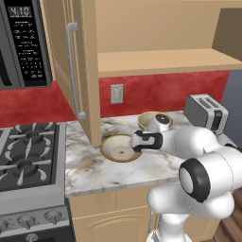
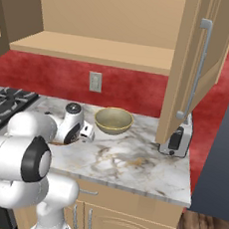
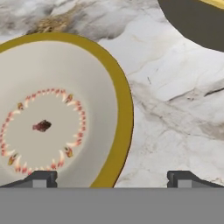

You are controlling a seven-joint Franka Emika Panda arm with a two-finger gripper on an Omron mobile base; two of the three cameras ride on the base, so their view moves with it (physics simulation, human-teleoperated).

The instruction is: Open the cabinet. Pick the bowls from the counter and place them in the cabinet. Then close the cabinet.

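Note:
The cabinet (image 1: 160, 61) hangs over the counter (image 1: 90, 165) with both doors swung open; its left door (image 1: 85, 66) and right door (image 2: 189, 69) carry silver bar handles. Two bowls sit on the counter. The wide shallow bowl (image 1: 117, 150) with a central ring lies near the left door, large in the hand view (image 3: 48, 113). The deeper bowl (image 2: 114, 120) stands behind it, partly hidden by my wrist in the left base view (image 1: 146, 120). My gripper (image 3: 112, 179) is open and empty, low over the shallow bowl's right rim, which lies between the fingertips (image 3: 41, 178).
A silver toaster (image 1: 205, 111) stands at the counter's right end, partly behind the open right door (image 2: 176, 140). A black gas stove (image 1: 28, 151) adjoins the counter on the left, with a microwave (image 1: 23, 42) above it. A wall outlet (image 1: 116, 93) sits on the red backsplash.

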